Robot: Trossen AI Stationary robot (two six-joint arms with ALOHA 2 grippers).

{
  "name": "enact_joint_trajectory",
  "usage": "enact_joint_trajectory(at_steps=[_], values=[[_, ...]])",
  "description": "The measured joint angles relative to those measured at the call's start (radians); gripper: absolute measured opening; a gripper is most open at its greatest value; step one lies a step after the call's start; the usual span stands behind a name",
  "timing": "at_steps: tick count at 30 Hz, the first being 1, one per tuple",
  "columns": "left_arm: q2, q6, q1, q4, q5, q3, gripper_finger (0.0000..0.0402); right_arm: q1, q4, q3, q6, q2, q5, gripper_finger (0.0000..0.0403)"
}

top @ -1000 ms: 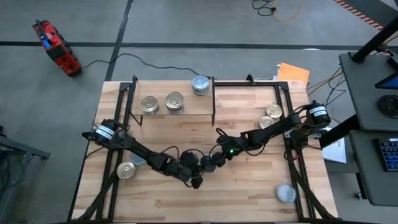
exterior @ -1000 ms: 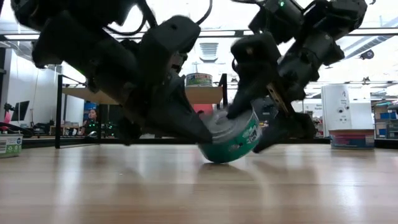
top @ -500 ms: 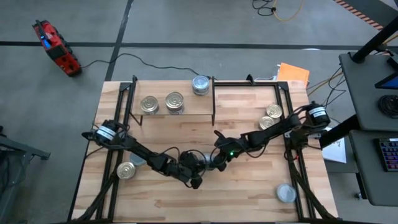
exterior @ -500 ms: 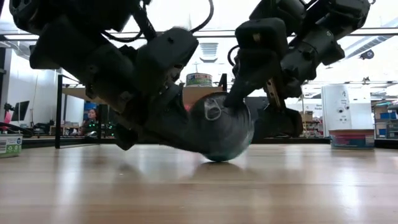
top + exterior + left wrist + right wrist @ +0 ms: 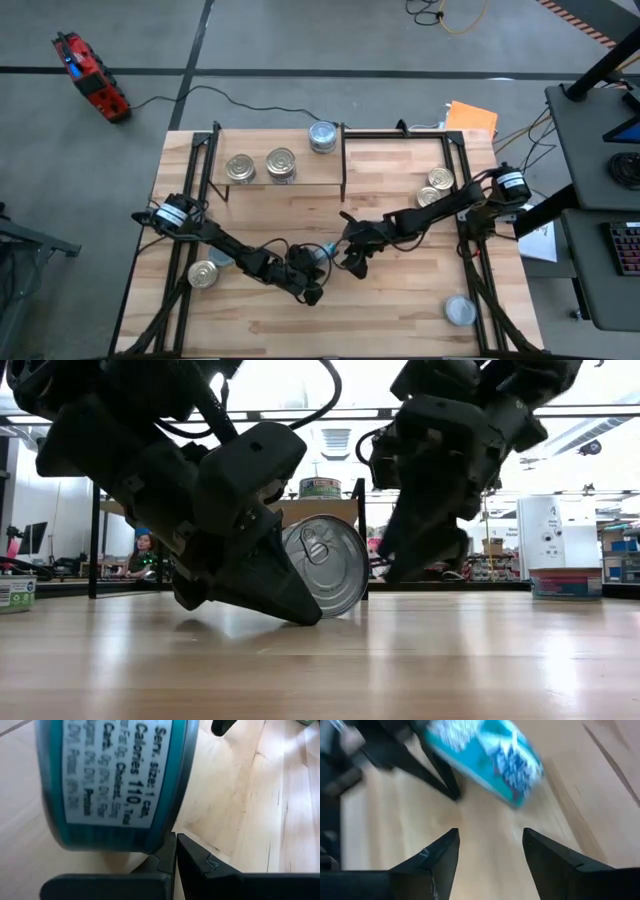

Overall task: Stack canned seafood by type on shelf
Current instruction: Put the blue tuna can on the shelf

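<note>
Mid-frame, the teal tin (image 5: 325, 564) stood on edge against the pressed-together left claw (image 5: 312, 283); right claw (image 5: 490, 857) spread, empty. Next probably a proper regrasp.

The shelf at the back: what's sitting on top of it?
On the shelf stand two gold-lidded tins side by side, plus a silver-lidded tin at its far corner. From above, whether more tins are stacked beneath these can't be seen.

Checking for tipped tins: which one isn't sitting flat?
The teal tin mid-table between the two grippers: it stands on its edge, pull-tab lid facing the low camera. The tins on the shelf sit flat, lids up.
</note>
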Motion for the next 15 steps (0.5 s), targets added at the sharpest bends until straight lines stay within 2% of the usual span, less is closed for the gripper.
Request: enact_joint_trajectory(at_steps=[6, 15], values=[[-0.001, -0.020, 0.000, -0.008, 0.002, 0.000, 0.0000, 0.001, -0.305, 0.102, -0.179, -0.011, 0.032, 0.0223], [-0.002, -0.023, 0.000, -0.013, 0.003, 0.000, 0.0000, -0.008, -0.334, 0.214, -0.477, -0.003, 0.158, 0.0324]])
